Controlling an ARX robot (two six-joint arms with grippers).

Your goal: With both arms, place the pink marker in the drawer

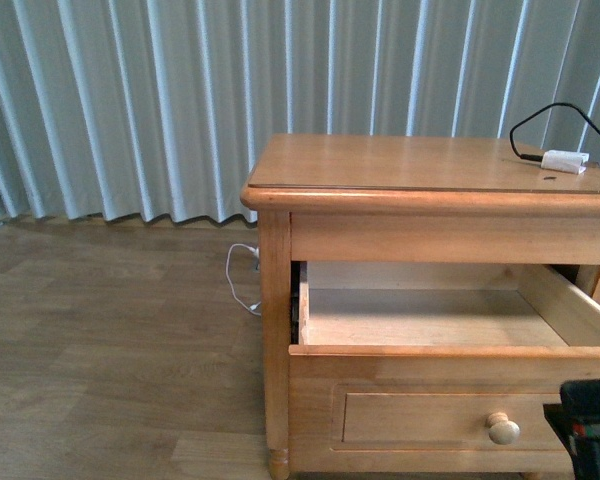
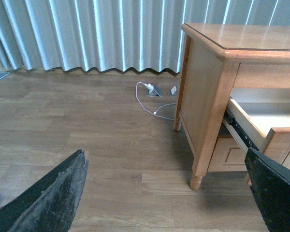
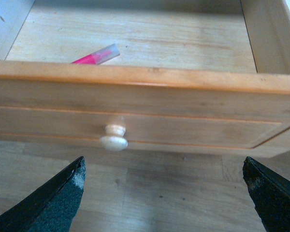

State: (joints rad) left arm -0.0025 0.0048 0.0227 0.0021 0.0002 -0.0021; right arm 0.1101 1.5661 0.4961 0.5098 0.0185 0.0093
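Note:
The drawer (image 3: pixel 150 77) stands pulled out of the wooden nightstand (image 1: pixel 420 165). In the right wrist view the pink marker (image 3: pixel 95 56) lies on the drawer floor, just behind the front panel. My right gripper (image 3: pixel 164 193) hangs open and empty over the floor, in front of the drawer's round knob (image 3: pixel 114 138). In the front view its black body (image 1: pixel 588 425) shows beside the knob (image 1: pixel 503 428), and the marker is hidden there. My left gripper (image 2: pixel 164 193) is open and empty, held back in front of the nightstand, facing the open floor and the curtain.
A white plug on a black cable (image 1: pixel 563 160) lies on the nightstand top at the right. A white cable (image 2: pixel 154 104) runs to floor sockets by the curtain (image 1: pixel 130 100). The nightstand's front leg (image 2: pixel 197 179) stands well away from the left gripper.

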